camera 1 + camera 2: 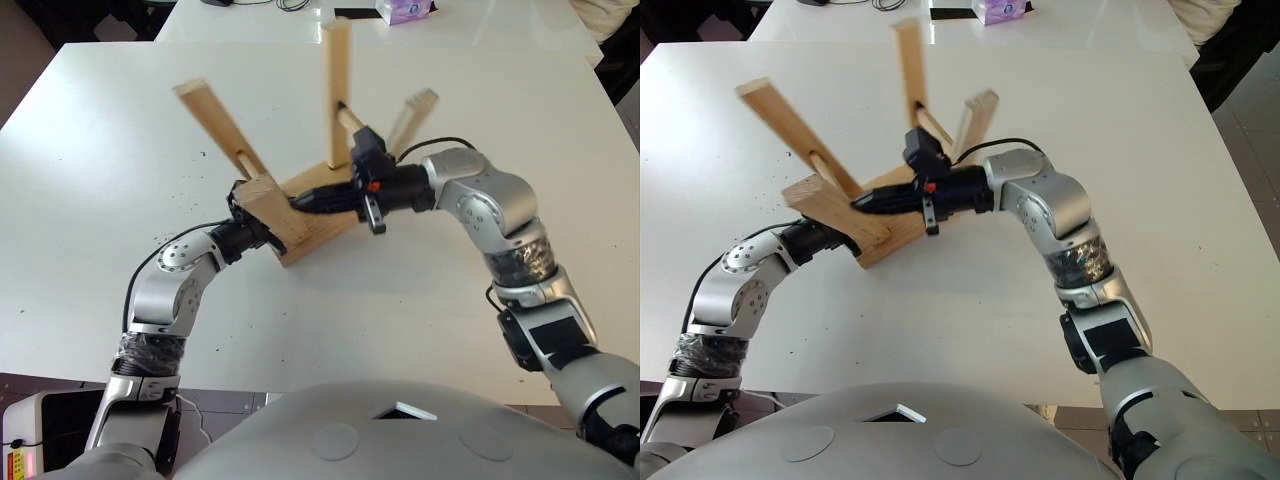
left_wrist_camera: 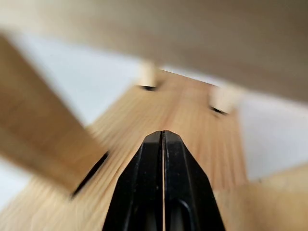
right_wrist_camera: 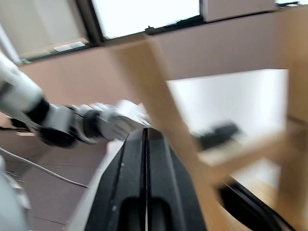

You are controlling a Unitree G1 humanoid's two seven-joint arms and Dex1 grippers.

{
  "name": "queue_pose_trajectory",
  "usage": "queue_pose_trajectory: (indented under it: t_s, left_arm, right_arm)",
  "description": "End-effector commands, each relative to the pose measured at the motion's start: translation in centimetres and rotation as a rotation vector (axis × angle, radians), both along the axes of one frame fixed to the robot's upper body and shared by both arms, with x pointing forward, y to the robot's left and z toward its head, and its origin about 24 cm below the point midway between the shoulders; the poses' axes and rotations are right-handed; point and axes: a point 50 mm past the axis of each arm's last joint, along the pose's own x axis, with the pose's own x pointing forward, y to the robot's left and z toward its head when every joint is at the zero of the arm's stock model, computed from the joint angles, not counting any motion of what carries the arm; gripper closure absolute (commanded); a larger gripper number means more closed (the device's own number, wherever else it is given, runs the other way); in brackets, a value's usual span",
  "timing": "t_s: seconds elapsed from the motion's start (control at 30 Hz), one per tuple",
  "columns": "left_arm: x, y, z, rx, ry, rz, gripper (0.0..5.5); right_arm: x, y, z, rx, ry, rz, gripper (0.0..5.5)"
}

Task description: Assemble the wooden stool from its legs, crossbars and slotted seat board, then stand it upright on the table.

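- The left gripper (image 2: 162, 138) sat at the left end of the stool's seat board. Its two black fingers were pressed together with no gap between them and nothing seen clamped. In the left wrist view they lay over the board's face.
- The pale wooden stool (image 1: 300, 190) stood near the middle of the white surface (image 1: 100, 150), upside down and tilted, with its legs pointing up and away from the robot.
- The thick rectangular wooden seat board (image 1: 312, 228) formed the lowest part. Its near edge was down at the surface; contact could not be confirmed.
- The left leg (image 1: 215, 120), a flat wooden slat, leaned up and to the left out of the board.
- The middle leg (image 1: 337, 90) rose almost upright from the board's far side.
- A short wooden crossbar (image 1: 350, 120) ran from the middle leg toward the right leg.
- The right leg (image 1: 412, 118) leaned up and to the right, partly behind the right arm.
- The right gripper (image 1: 300, 202) reached in from the right between the legs, with its tips in the air well above the board. Its fingers were closed tight against each other, holding nothing visible.
- A purple tissue box (image 1: 405, 10) stood on a second white table beyond, well apart from the stool.
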Motion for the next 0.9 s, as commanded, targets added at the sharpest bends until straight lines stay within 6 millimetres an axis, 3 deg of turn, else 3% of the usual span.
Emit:
queue_pose_trajectory:
  t_s: [0.03, 0.2, 0.3, 0.4, 0.53, 0.63, 0.7, 0.77, 0.9]
  left_arm:
    - [-0.2, 0.3, -0.4, 0.024, -0.014, -0.003, 5.47]
    - [0.5, 1.4, -0.7, 0.065, -0.034, 0.016, 5.47]
    - [0.8, 2.7, -0.2, 0.075, -0.062, 0.073, 5.47]
    - [0.2, 4.2, 0.5, 0.071, -0.086, 0.134, 5.47]
    - [-2.2, 7.0, 2.3, 0.047, -0.116, 0.222, 5.47]
    - [-4.3, 9.5, 4.1, 0.022, -0.133, 0.318, 5.47]
    - [-5.4, 10.3, 3.4, 0.089, -0.070, 0.327, 5.47]
    - [-5.9, 10.1, 1.8, 0.174, 0.013, 0.290, 5.47]
    - [-6.3, 7.1, -0.3, 0.168, 0.070, 0.178, 5.47]
  right_arm:
    - [-2.1, -0.1, 0.2, 0.022, 0.043, -0.037, 5.50]
    - [-2.6, -2.1, 1.9, 0.057, -0.024, -0.195, 5.50]
    - [-3.3, -4.3, 3.5, 0.066, -0.078, -0.255, 5.50]
    - [-4.4, -7.0, 3.2, -0.010, -0.066, -0.295, 5.50]
    - [-4.0, -11.2, 0.4, -0.256, -0.083, -0.423, 5.50]
    - [-2.5, -15.2, -2.1, -0.428, -0.119, -0.575, 5.50]
    - [-0.7, -17.0, -4.7, -0.527, -0.145, -0.723, 5.50]
    - [0.7, -17.8, -6.8, -0.591, -0.155, -0.838, 5.50]
    - [2.8, -17.4, -9.8, -0.679, -0.161, -0.931, 5.50]
